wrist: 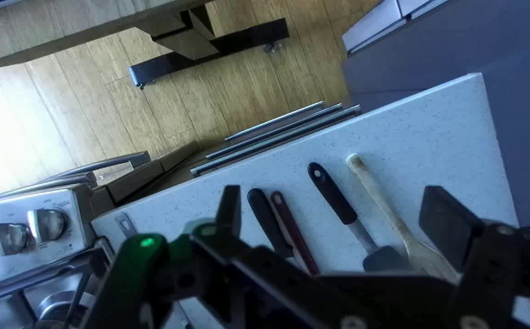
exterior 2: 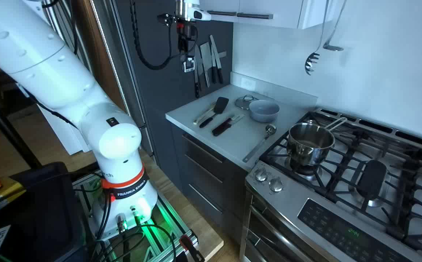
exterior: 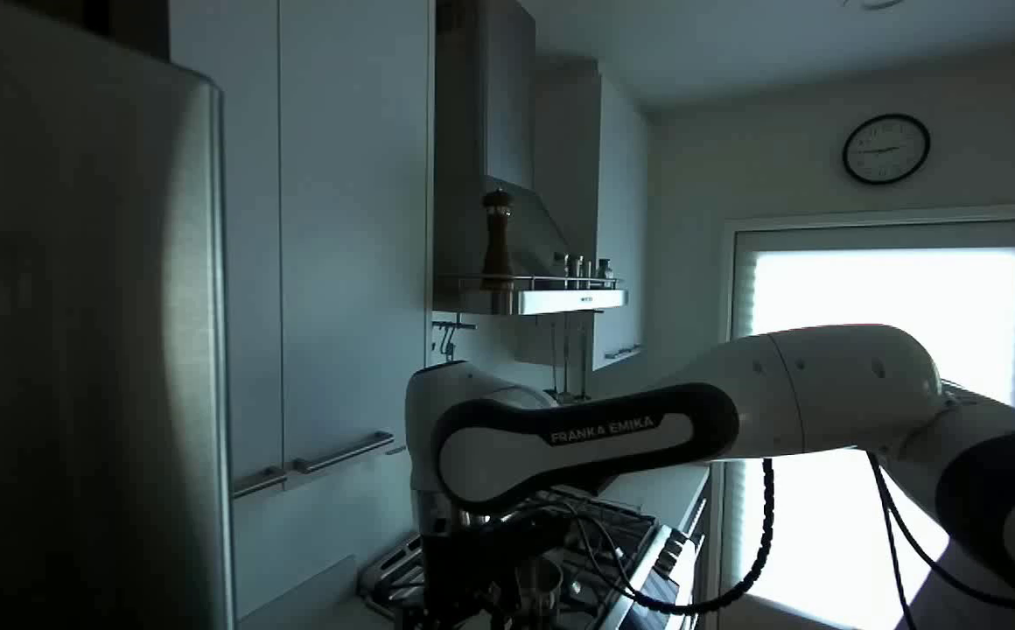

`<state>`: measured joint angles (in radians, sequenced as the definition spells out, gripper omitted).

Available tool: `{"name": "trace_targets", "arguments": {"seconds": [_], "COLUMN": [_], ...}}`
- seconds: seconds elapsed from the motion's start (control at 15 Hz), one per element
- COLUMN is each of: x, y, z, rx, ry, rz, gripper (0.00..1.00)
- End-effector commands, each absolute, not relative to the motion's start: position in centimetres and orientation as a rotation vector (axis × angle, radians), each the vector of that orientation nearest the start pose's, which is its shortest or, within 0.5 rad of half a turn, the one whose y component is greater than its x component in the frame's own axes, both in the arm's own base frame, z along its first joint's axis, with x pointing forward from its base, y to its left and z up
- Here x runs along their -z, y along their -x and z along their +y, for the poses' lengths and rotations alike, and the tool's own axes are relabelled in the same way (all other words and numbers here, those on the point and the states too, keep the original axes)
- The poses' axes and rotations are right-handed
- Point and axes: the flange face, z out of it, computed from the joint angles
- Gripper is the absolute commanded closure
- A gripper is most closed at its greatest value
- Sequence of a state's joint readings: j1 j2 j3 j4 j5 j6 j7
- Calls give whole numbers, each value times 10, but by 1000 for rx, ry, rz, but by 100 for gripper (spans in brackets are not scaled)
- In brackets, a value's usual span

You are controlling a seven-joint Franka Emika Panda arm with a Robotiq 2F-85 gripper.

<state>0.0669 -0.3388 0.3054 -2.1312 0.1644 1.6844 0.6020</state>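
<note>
While the tool (wrist: 333, 208) is spread above the table (wrist: 429, 132), nothing is pinched | spatula (wrist: 347, 214) and wooden utensil (wrist: 390, 212) are laid handles-to-edge | probably for easier reaching

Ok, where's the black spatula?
In the wrist view, the black spatula lies right of centre on the counter, between the wooden utensil and the maroon-handled tool.
</note>
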Motion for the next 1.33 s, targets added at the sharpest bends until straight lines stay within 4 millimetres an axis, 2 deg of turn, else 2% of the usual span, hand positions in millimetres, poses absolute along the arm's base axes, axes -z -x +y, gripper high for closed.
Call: {"name": "trace_targets", "arguments": {"seconds": [0.0,0.47,0.6,0.93,1.13,1.2,1.27], "x": [-531,-531,-540,-565,-583,-577,-581], "y": [-405,-405,-413,-452,-471,-461,-465], "z": [189,189,178,163,161,159,158], "rx": [-214,-214,-75,248,524,416,470], "ry": [3105,3105,3043,2882,2824,2847,2835], "rz": [439,439,659,905,975,917,936], "gripper": [0,0,0,0,0,0,0]}}
